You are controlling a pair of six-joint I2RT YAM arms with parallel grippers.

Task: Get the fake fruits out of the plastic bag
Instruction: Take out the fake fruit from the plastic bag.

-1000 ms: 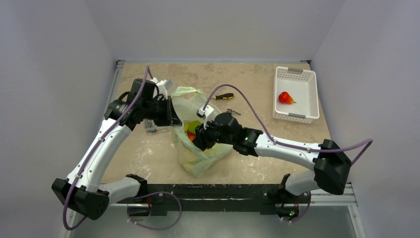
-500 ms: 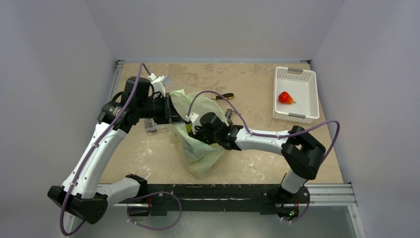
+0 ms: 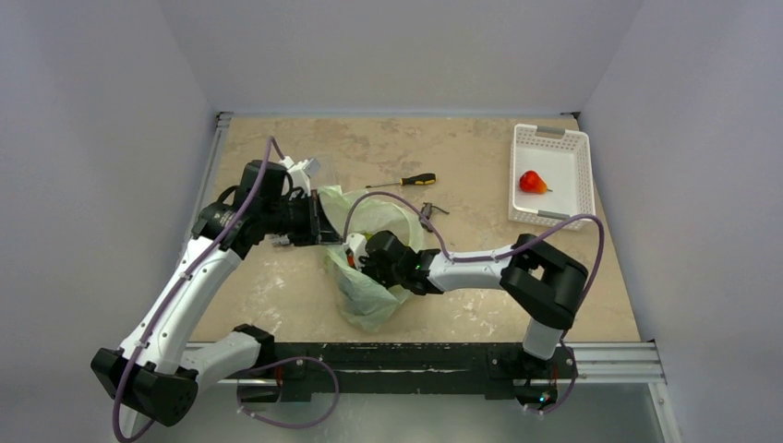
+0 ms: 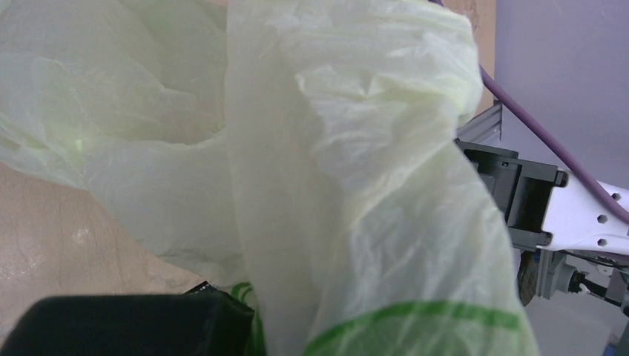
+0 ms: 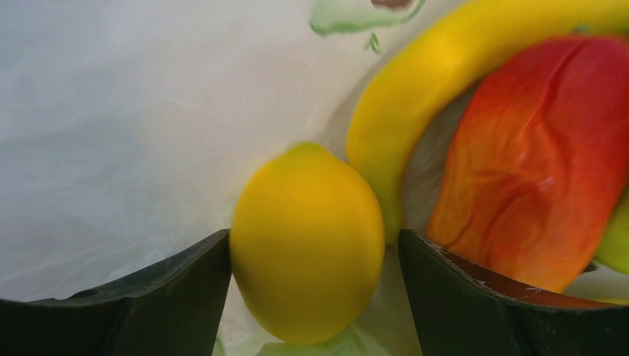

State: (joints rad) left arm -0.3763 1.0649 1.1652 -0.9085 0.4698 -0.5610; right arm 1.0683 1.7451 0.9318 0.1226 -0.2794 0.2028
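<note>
Bag first: plastic bag lies on bench approx mid-width, closer to near edge than far edge. Its closed end points at the arm bases and its mouth is at the far end.

R gripper is pushed into the mouth from the right. Wrist view shows its fingers spread wide w/ a yellow lemon-shaped fruit between them. The fruit isn't pinched: one finger is right at the skin, w/ a small gap on the other side. Nothing gripped.

Past that fruit, all inside the bag: banana curving over it, red-orange fruit tucked against the banana's inner curve, and a sliver of green fruit at the frame edge.

L gripper is at the bag's left rim, clamped tight on the film and holding that side of the mouth up. Its wrist view is mostly draped bag film.

Farther back, a small dark item sits just right of the bag mouth; can't ID. Screwdriver lies beyond the bag, apart from it.

White basket is at the far right corner, w/ one red fruit inside near its left wall.
</note>
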